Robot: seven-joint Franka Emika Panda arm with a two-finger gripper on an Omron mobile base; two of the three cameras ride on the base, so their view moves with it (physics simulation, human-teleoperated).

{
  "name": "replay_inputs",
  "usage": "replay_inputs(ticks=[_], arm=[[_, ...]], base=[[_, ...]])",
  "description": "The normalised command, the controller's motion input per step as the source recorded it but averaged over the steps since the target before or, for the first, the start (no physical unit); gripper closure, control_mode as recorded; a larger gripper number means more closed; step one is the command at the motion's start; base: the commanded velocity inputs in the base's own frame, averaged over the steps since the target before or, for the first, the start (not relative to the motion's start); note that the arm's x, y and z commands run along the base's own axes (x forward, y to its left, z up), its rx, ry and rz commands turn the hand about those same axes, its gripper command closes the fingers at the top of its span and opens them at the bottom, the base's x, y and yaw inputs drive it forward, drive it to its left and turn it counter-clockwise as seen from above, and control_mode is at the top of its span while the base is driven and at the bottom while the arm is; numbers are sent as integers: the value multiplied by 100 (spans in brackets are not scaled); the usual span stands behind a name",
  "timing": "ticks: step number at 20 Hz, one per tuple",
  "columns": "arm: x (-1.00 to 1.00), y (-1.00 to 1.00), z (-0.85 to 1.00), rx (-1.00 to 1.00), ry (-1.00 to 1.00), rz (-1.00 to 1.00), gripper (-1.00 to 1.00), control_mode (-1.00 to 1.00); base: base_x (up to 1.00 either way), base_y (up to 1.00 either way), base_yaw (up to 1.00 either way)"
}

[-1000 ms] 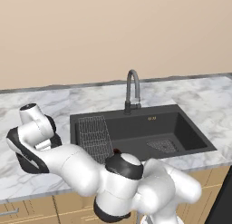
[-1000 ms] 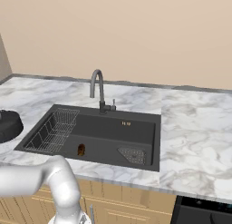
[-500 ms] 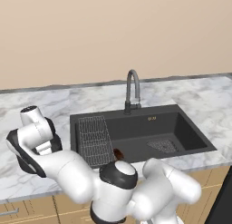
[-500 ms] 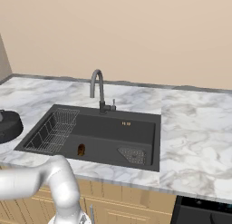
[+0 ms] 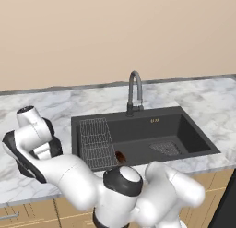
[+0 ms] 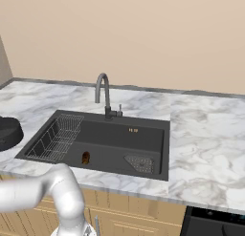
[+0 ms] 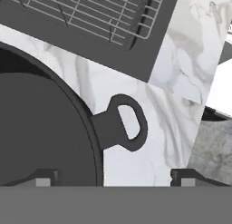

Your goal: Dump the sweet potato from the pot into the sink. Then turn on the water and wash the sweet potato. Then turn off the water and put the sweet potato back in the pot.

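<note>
The dark pot (image 7: 41, 128) stands on the marble counter left of the sink (image 6: 148, 134), and it also shows at the picture's left edge (image 6: 8, 132). My gripper (image 7: 115, 178) hovers open above the pot's rim, fingertips (image 7: 45, 177) wide apart. The pot's loop handle (image 7: 129, 123) lies just ahead of them, untouched. The sweet potato (image 5: 120, 157) rests on the sink floor beside the wire rack (image 5: 96, 141), and I see it from the other side too (image 6: 85, 157). The gooseneck faucet (image 5: 134, 91) stands behind the basin, with no water running.
A drain strainer (image 6: 141, 162) sits in the right part of the basin. Marble counter (image 6: 206, 149) stretches to the right of the sink. A dark stove edge (image 6: 215, 223) shows at the lower right. My arm's elbow (image 5: 122, 181) bulks in front of the sink.
My elbow has sunk slightly, uncovering the sweet potato in the left base view. The hand stays over the pot, and the pot has moved slightly.
</note>
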Motion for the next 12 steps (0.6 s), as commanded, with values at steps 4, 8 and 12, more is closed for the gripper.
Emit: replay_inputs(ticks=[4, 8, 12], arm=[[-44, -17, 64, 0, -9, 0, -100, -100], [-36, -26, 79, 1, -6, -3, -100, -100], [-17, -51, 82, 9, 0, -6, -100, -100]], base=[[0, 0, 0], [0, 0, 0], [0, 0, 0]])
